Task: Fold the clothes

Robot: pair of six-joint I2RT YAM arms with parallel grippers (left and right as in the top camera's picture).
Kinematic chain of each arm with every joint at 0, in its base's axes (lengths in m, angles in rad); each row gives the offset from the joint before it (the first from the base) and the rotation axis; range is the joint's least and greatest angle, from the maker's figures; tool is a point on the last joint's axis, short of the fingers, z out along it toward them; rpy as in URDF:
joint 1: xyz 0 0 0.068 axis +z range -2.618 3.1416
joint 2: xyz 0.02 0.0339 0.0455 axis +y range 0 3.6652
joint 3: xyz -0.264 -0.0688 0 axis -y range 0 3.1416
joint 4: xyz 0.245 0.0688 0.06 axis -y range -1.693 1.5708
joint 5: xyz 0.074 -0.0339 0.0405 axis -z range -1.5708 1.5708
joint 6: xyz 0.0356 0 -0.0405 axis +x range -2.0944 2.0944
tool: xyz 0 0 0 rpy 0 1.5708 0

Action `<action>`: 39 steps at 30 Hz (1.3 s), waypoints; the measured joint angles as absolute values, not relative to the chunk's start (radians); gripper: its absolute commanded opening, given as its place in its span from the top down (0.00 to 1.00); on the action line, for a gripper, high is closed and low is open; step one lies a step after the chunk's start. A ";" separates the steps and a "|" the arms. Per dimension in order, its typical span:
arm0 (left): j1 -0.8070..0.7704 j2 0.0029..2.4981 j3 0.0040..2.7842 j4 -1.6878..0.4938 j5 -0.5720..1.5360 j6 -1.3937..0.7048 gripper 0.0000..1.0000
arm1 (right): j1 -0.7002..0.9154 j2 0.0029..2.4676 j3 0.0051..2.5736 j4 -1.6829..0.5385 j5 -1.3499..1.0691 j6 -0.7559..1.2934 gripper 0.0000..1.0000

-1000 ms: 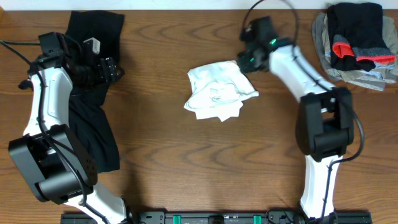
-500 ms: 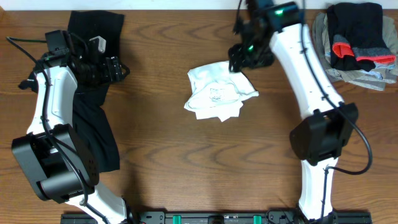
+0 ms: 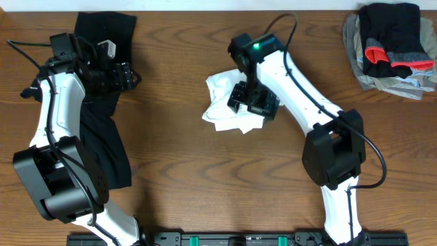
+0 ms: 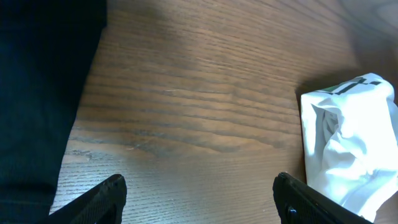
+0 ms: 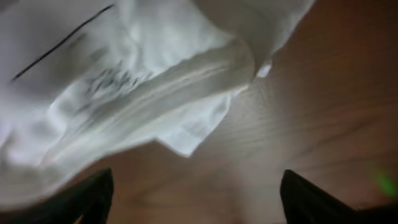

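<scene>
The clothes show as a crumpled white T-shirt (image 3: 224,104) bunched at mid-table and a long black garment (image 3: 102,140) lying along the left side. My right gripper (image 3: 251,102) hovers over the shirt's right part, open; in the right wrist view the shirt (image 5: 124,81) fills the upper left, and bare wood shows between the fingertips (image 5: 87,196). My left gripper (image 3: 127,75) stands open beside the black garment, pointing toward the shirt. In the left wrist view, the black garment (image 4: 37,93) is at the left and the white shirt (image 4: 348,143) at the right, with nothing in my left gripper (image 4: 199,202).
A pile of folded dark, grey and red-trimmed clothes (image 3: 392,44) sits at the back right corner. Bare wooden table (image 3: 171,171) lies between the black garment and the shirt. The right arm's base (image 3: 302,238) stands at the front right.
The right arm swung from the back of the table forward and left over the white shirt, and its jaws opened wide. The left arm barely shifted.
</scene>
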State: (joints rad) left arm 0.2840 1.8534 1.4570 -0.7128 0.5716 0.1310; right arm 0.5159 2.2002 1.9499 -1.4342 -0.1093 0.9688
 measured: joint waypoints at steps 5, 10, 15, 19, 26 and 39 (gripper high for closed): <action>0.284 1.853 1.457 -0.712 0.569 0.131 0.23 | 0.516 2.201 1.823 -1.213 -0.107 1.097 0.16; 0.284 1.853 1.457 -0.711 0.569 0.131 0.23 | 0.516 2.202 1.739 -1.068 -0.120 1.182 0.16; 0.284 1.853 1.457 -0.711 0.569 0.131 0.23 | 0.526 2.202 1.699 -1.032 -0.131 1.246 0.26; 0.284 1.853 1.457 -0.711 0.569 0.131 0.23 | 0.548 2.202 1.698 -1.071 -0.129 1.257 0.41; 0.284 1.853 1.457 -0.711 0.569 0.131 0.23 | 0.537 2.202 1.697 -1.092 -0.065 1.048 0.40; 0.284 1.853 1.457 -0.711 0.569 0.131 0.23 | 0.231 2.202 1.692 -0.919 0.020 0.437 0.02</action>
